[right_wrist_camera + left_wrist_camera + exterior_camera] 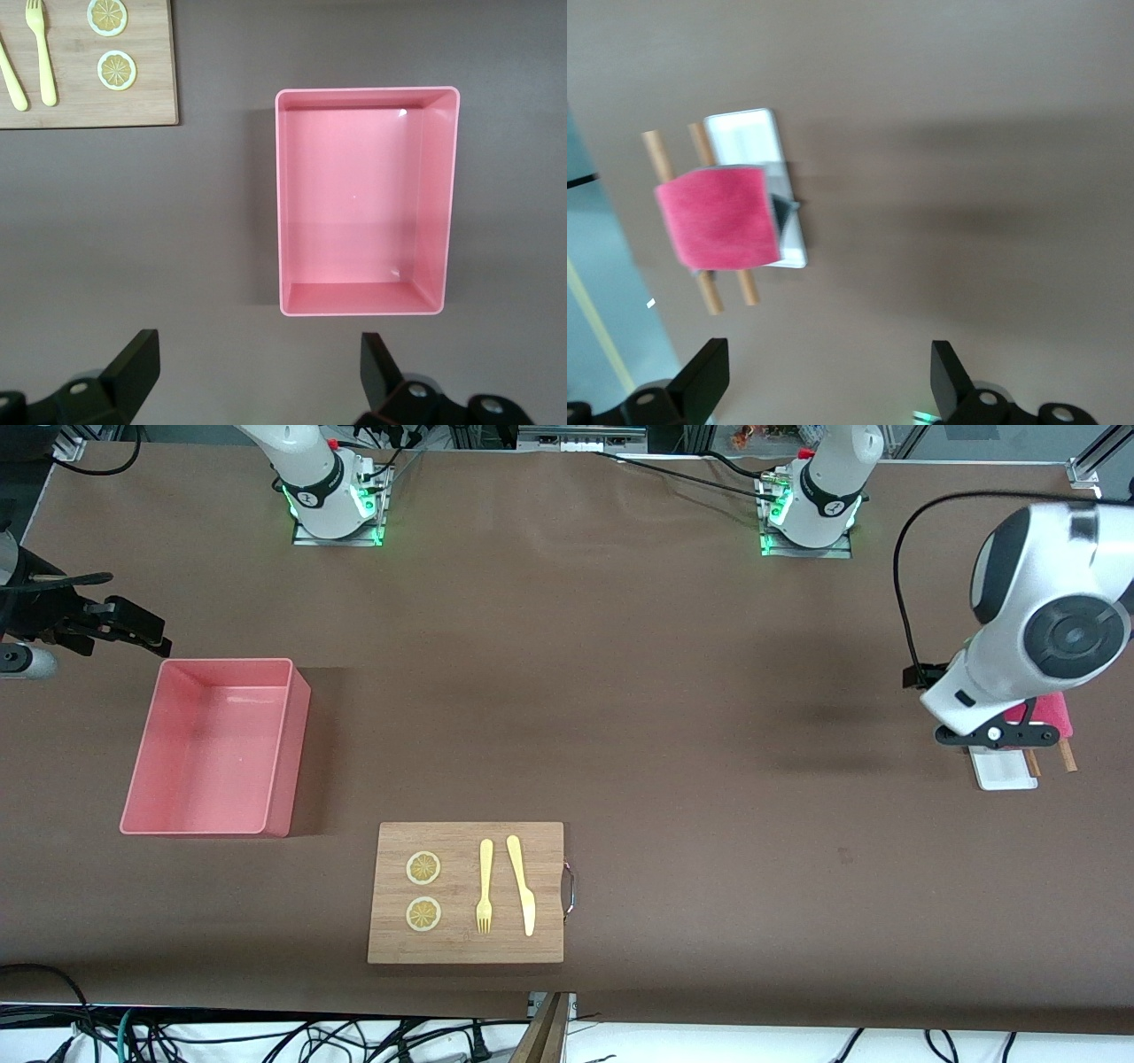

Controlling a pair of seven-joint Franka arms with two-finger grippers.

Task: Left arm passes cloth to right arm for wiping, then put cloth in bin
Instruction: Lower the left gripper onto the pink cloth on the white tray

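Observation:
The crimson-pink cloth [1052,716] lies at the left arm's end of the table, draped over two wooden rods [1067,755] and part of a small white tray [1005,769]. In the left wrist view the cloth [718,217] is flat and square. My left gripper [997,735] hovers high above the bare table, short of the tray and cloth; its fingers are open and empty [824,381]. The salmon-pink bin [297,744] stands empty at the right arm's end. My right gripper [124,627] hangs open and empty beside the bin, which shows in the right wrist view [438,195] ahead of the gripper [257,372].
A wooden board [465,841] with a metal handle lies near the front camera's edge, beside the bin. It carries two lemon slices [423,868], a yellow fork [485,886] and a yellow knife [521,881]. Its corner shows in the right wrist view [133,97].

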